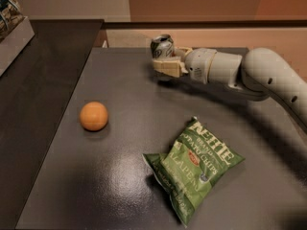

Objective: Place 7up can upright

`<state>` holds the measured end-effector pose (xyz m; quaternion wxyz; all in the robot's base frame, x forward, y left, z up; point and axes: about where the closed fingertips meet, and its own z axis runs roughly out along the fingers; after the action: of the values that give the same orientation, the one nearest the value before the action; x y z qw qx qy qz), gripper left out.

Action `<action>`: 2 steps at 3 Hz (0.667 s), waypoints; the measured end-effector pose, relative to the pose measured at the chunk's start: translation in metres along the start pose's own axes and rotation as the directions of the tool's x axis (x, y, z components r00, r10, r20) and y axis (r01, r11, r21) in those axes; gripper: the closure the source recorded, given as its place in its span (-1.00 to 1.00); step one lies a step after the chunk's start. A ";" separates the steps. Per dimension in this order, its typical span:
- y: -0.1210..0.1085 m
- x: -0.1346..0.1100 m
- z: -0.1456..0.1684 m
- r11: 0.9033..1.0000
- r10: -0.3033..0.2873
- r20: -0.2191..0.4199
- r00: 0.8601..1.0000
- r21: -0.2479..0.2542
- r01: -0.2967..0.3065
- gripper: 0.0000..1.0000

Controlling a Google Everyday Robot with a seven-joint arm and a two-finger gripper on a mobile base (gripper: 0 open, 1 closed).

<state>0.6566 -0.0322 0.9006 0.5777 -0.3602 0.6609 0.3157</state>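
The 7up can (161,46) is a small silvery-green can with a shiny top, near the far edge of the dark table (124,143). It stands nearly upright, tilted slightly, between the tan fingers (169,68). My gripper (165,59) is opening around the can and reaches in from the right on the white arm (249,73). The can's bottom is hidden behind the fingers, so I cannot tell whether it touches the table.
An orange ball (93,116) lies at the left middle of the table. A green chip bag (194,166) lies at the front right. A box of packets (12,23) sits on the dark counter at far left. A tan wall runs behind the table.
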 end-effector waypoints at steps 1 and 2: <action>0.000 0.005 -0.001 1.000 0.002 -0.003 1.000 0.003 -0.002 -0.73; 0.002 0.007 0.000 1.000 0.004 -0.007 1.000 0.005 -0.004 -1.00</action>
<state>0.6540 -0.0322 0.8933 0.5755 -0.3584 0.6647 0.3139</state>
